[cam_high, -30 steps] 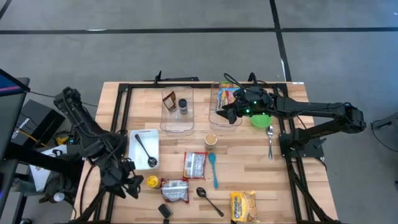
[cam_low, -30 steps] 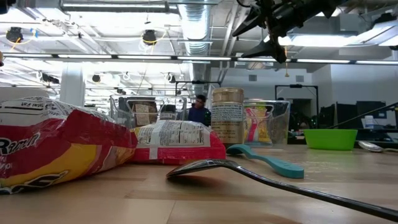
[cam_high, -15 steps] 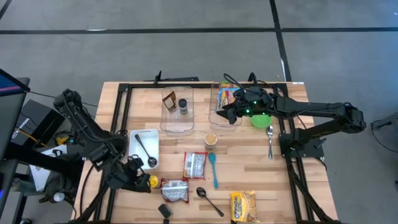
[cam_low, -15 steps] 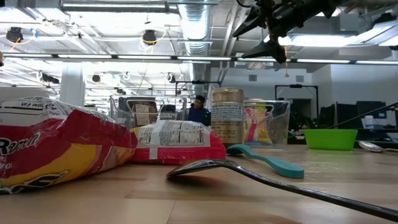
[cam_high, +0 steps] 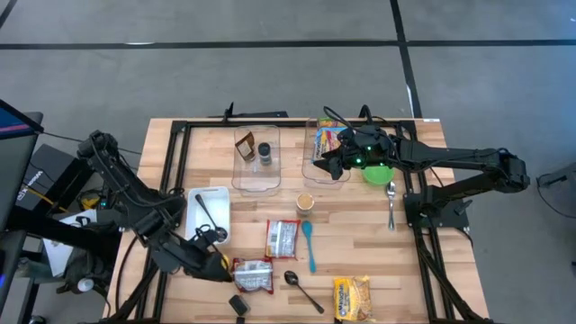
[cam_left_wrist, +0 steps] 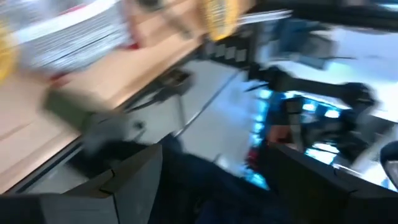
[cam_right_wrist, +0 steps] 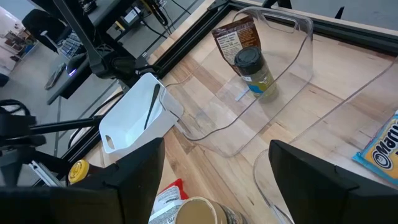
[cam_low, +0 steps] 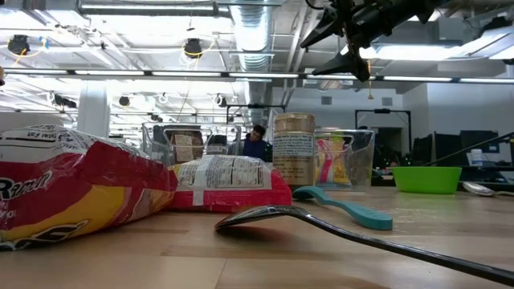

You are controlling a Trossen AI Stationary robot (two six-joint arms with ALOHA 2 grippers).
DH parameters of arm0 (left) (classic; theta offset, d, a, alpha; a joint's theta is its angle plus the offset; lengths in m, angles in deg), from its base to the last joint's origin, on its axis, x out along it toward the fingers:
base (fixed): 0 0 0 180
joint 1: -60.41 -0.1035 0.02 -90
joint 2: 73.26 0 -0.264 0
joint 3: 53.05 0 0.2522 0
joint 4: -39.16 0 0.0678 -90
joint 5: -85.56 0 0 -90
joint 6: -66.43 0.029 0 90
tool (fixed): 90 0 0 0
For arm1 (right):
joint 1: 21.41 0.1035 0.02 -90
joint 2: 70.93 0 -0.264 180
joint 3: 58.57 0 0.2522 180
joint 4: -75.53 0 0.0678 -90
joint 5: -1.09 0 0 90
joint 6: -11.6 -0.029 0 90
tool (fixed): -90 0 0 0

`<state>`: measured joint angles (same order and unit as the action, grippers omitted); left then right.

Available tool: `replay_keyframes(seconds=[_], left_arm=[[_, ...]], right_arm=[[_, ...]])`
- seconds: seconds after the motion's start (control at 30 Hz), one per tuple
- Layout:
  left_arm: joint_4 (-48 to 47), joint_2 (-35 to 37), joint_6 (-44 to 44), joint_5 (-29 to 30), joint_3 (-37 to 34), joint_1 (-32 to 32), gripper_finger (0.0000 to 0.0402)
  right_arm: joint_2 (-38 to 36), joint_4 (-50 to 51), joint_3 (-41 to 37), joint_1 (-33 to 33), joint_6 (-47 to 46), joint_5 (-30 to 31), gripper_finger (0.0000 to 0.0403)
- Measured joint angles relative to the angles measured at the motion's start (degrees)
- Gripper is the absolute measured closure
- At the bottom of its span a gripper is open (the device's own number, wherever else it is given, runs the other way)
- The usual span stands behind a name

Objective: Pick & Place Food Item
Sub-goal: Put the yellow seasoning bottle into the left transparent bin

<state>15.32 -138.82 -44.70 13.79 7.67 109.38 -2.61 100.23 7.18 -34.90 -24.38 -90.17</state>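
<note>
Food packets lie flat on the wooden table: two red-and-white ones (cam_high: 282, 238) (cam_high: 253, 275) and a yellow one (cam_high: 351, 297) near the front edge. My left gripper (cam_high: 219, 266) hovers open at the table's near left, just left of the nearer red-and-white packet (cam_left_wrist: 68, 37), and touches nothing. It covers a small yellow round thing (cam_right_wrist: 78, 171). My right gripper (cam_high: 329, 167) hangs open, high over the right clear bin (cam_high: 317, 171), which holds a colourful packet (cam_high: 328, 139). It shows at the top of the low view (cam_low: 353, 36).
A left clear bin (cam_high: 256, 175) holds a brown pouch (cam_right_wrist: 231, 37) and a jar (cam_right_wrist: 254, 71). A white tray (cam_high: 219, 200) carries a spoon. A cup (cam_high: 305, 202), a teal spoon (cam_high: 309, 245), a black spoon (cam_high: 301, 288), a green bowl (cam_high: 378, 174) and a metal spoon (cam_high: 391, 202) lie about.
My left gripper has swung from the table's left edge toward the right, over the small yellow thing and toward the nearer red-and-white packet, rolling its wrist as it went. It stays open.
</note>
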Motion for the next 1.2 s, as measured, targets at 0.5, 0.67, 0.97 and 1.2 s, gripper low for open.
replay_keyframes(seconds=[0.5, 0.67, 0.97, 1.2], left_arm=[[18.02, -0.94, 33.83, 5.81, 5.71, -7.36, 0.0162], [18.03, -3.79, 49.33, 5.78, 14.19, -8.71, 0.0169], [16.42, -5.44, 74.89, 6.80, 18.47, -10.22, 0.0182], [4.31, -6.18, 76.45, 10.48, 18.47, -13.77, 0.0195]], right_arm=[[0.00, 0.04, 0.01, -0.01, 0.00, 0.00, 0.0121], [0.00, 0.17, 0.00, -0.01, 0.02, 0.02, 0.0121], [0.00, 0.23, 0.00, 0.01, 0.02, 0.02, 0.0121], [0.00, 0.90, 0.01, -0.01, 0.02, 0.02, 0.0121]])
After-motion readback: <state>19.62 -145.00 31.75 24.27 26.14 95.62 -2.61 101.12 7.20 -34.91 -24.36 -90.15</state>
